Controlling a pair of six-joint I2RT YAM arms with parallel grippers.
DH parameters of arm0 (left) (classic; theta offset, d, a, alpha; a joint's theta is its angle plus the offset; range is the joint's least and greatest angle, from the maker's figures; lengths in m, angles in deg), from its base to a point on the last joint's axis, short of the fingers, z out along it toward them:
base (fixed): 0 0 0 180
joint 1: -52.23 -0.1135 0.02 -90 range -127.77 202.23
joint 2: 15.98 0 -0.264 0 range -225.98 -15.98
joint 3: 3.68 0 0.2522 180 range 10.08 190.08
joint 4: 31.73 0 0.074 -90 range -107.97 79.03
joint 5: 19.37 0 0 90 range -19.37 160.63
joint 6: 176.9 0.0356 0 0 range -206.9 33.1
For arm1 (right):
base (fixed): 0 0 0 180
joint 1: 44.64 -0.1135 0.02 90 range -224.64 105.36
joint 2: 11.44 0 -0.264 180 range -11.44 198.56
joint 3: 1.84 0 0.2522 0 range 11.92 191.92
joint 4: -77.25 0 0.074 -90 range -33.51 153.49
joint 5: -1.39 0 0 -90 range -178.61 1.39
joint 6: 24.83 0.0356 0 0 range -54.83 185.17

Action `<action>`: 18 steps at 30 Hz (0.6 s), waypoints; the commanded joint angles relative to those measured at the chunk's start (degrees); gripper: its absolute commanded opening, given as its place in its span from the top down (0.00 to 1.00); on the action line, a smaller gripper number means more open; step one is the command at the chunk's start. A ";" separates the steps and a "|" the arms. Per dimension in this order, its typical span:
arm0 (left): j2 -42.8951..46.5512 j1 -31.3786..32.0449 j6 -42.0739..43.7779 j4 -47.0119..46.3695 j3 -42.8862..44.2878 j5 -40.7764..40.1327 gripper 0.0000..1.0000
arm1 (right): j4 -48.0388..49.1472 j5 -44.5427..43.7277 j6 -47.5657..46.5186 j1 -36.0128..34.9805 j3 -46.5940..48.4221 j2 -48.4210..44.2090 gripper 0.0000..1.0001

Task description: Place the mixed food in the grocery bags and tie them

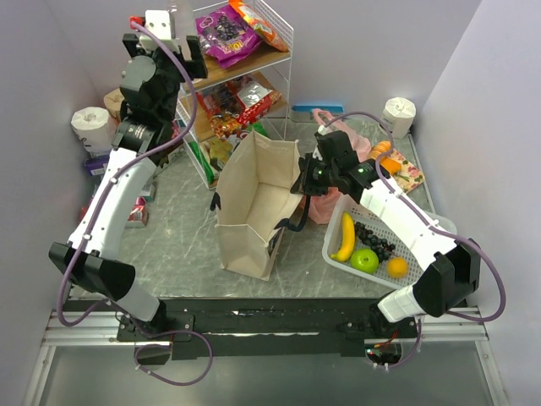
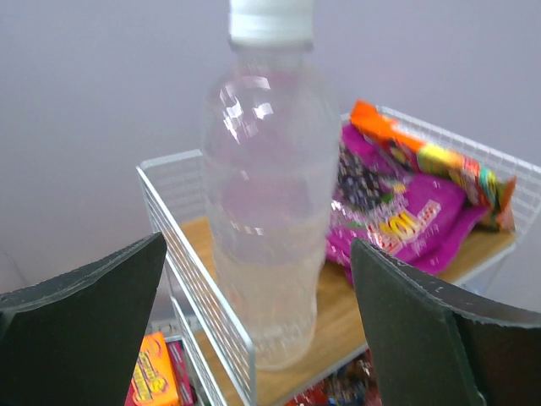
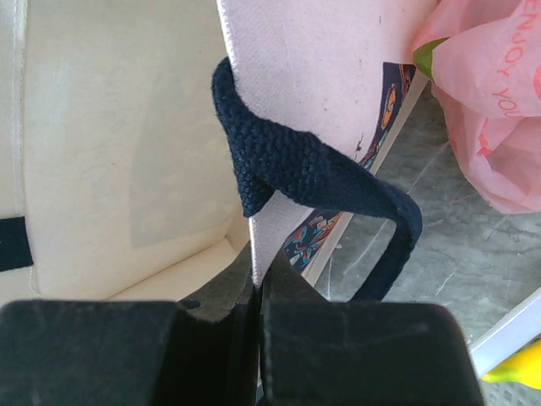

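Observation:
A clear bottle (image 2: 270, 194) with a white cap stands at the corner of the wire shelf's top level. My left gripper (image 2: 258, 245) is open, one finger (image 2: 84, 321) on each side of the bottle and short of it. Behind the bottle lie a purple packet (image 2: 397, 211) and an orange packet (image 2: 431, 156). The beige tote (image 1: 254, 199) stands open mid-table. My right gripper (image 3: 264, 279) is shut on its right rim, beside the dark strap handle (image 3: 313, 169). The pink plastic bag (image 3: 490, 110) lies just right of the tote. Banana (image 1: 346, 237), grapes (image 1: 376, 239), green apple (image 1: 365, 260) and orange (image 1: 396, 267) lie in the basket.
The white wire shelf (image 1: 283, 51) stands at the back, with more snack packets (image 1: 241, 101) on its lower level. The white perforated basket (image 1: 423, 224) sits under my right arm. Toilet-paper rolls stand at back left (image 1: 91, 125) and back right (image 1: 399, 112). Walls close in on both sides.

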State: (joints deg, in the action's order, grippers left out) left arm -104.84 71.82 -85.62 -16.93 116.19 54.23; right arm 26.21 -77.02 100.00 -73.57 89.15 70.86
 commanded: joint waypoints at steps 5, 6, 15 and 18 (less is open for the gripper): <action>-2.54 -2.45 2.68 -6.14 8.24 2.76 0.04 | 3.61 0.80 -0.11 0.36 -1.12 -4.61 1.00; -3.07 -2.72 2.76 -5.79 8.76 3.13 0.04 | 3.61 0.80 -0.11 0.45 -1.38 -4.96 1.00; -7.29 -3.95 2.06 -3.41 13.42 9.89 0.04 | 3.61 0.09 0.15 0.36 -1.91 -6.45 1.00; -8.08 -4.13 1.89 -3.41 13.78 11.13 0.04 | 3.53 -0.26 0.06 0.36 -2.08 -6.80 1.00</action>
State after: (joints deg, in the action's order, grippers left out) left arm -112.12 68.09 -83.50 -19.66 127.11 61.51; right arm 26.82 -76.93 100.00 -73.57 86.83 67.30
